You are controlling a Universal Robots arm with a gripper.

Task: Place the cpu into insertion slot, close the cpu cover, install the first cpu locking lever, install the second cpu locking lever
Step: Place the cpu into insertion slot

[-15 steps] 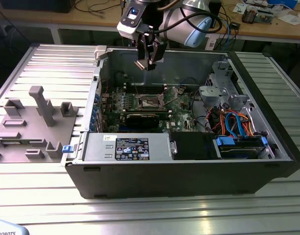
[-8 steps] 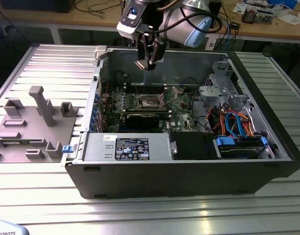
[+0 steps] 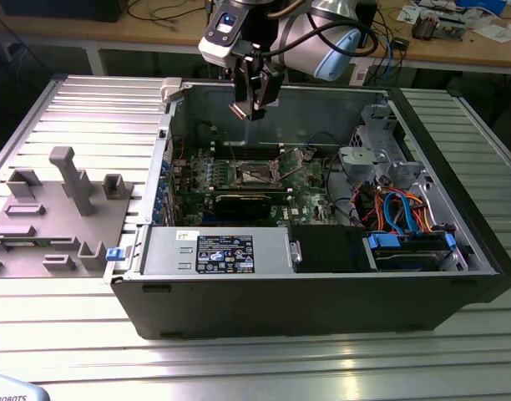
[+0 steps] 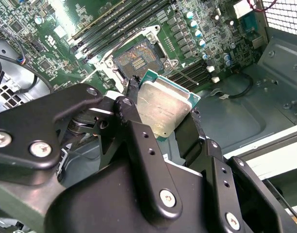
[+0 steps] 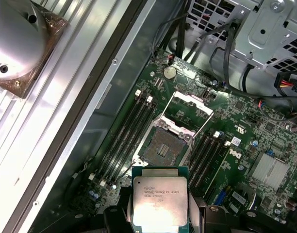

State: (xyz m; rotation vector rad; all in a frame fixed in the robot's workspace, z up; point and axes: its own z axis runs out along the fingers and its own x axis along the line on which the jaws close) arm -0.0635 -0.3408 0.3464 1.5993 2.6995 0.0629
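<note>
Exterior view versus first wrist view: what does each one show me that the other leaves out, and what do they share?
The exterior view takes in the whole computer case, the grey block of holders beside it on the exterior view's left, and the gripper hanging above the open case. The first wrist view gets close: the chip held in the gripper, its flat silvery face plain, and the cover standing open. Both show the green circuit board and its bare socket.

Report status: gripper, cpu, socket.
Gripper jaws shut on cpu, above the open case. Socket bare, cpu cover raised. Nothing seen between cpu and socket.
</note>
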